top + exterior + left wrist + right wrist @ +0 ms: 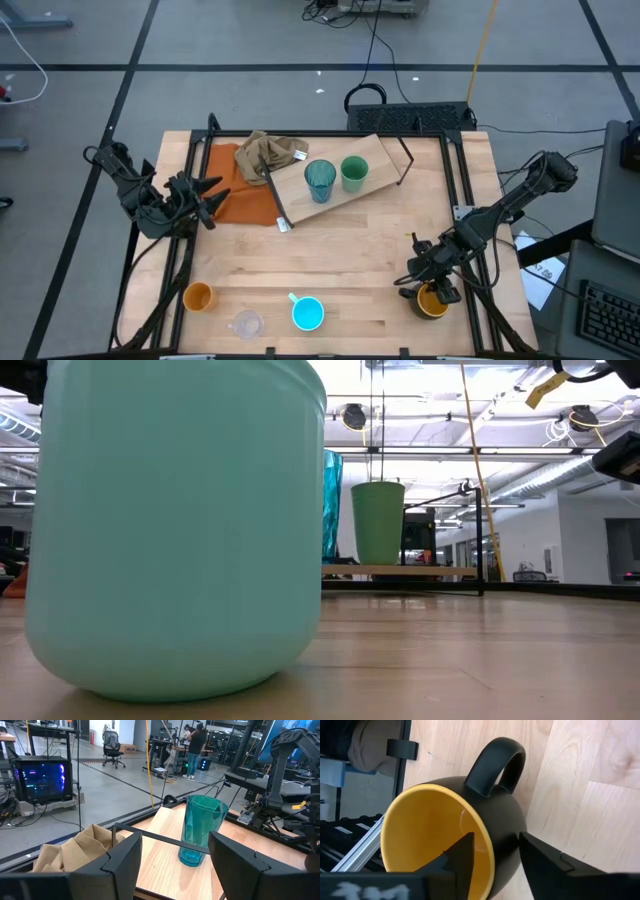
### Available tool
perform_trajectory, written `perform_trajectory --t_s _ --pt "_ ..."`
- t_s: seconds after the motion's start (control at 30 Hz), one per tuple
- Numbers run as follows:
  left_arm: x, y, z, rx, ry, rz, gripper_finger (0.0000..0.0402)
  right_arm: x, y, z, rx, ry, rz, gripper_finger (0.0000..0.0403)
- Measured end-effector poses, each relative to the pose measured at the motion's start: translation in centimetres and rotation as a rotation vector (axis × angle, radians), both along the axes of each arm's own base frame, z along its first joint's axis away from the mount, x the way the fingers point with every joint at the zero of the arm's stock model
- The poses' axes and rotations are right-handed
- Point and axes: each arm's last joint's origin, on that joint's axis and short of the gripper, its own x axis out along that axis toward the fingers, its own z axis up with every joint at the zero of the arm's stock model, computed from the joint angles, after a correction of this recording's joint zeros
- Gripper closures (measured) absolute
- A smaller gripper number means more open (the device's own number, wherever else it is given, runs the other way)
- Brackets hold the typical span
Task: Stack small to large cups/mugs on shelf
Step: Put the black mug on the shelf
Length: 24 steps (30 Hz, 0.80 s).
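We see our right gripper (432,283) at the table's (340,260) right front edge, fingers straddling the black mug's (470,827) rim, not yet closed. Our left gripper (205,200) waits, fingers apart, beside the shelf (370,185); orange cloth lies between.

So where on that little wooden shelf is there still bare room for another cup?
The shelf is bare right of the green cup, and at its near-left corner. The middle is crowded: teal tumbler and green cup stand close together.
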Motion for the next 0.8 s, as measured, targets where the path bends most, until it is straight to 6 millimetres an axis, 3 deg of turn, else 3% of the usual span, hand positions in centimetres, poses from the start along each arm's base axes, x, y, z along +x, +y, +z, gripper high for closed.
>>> perform_trajectory --t_s 0.43,0.8 --pt "0.00 -0.01 0.00 0.001 0.001 -0.001 0.0172 -0.27 -0.18 -0.20 -0.018 0.041 -0.020 0.0387" --pt "0.00 -0.01 0.00 0.000 0.001 -0.002 0.0172 -0.09 -0.41 -0.34 -0.061 0.044 -0.166 0.0395"
